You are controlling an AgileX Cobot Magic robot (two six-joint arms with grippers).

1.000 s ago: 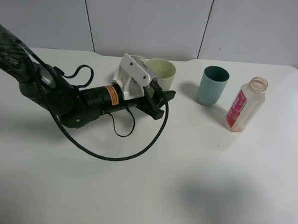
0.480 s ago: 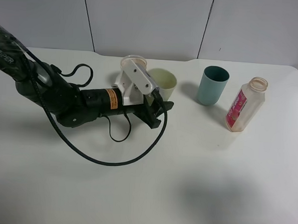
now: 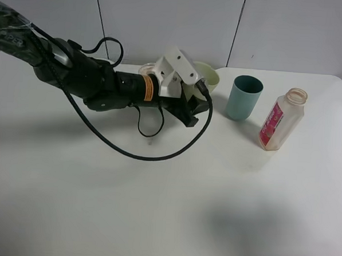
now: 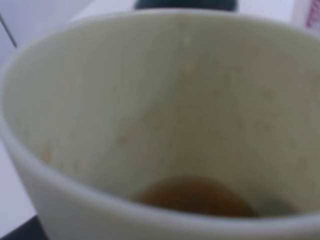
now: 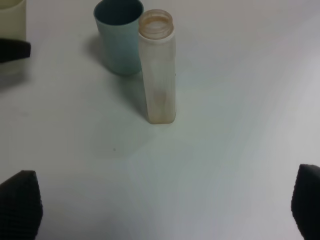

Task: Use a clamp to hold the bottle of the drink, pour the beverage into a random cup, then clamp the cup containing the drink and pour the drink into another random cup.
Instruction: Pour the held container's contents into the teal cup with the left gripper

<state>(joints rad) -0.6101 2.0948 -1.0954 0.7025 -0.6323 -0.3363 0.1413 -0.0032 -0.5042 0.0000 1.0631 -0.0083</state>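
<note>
Looking from up high, left jaws are clamped on the yellow-green cup (image 3: 211, 77), teal cup (image 3: 244, 97) at its 4 o'clock, bottle (image 3: 281, 120) further along. Left wrist: brown drink (image 4: 192, 196) pooled in the cup. Right wrist: jaws wide above the desk (image 5: 225, 165).

The left arm (image 3: 76, 77) was black and round like a thick tube. An orange band (image 3: 148, 88) went around it. A white bracket (image 3: 176, 74) sat by its black clamp (image 3: 195, 100). A long black cable (image 3: 152, 159) looped beside it.
</note>
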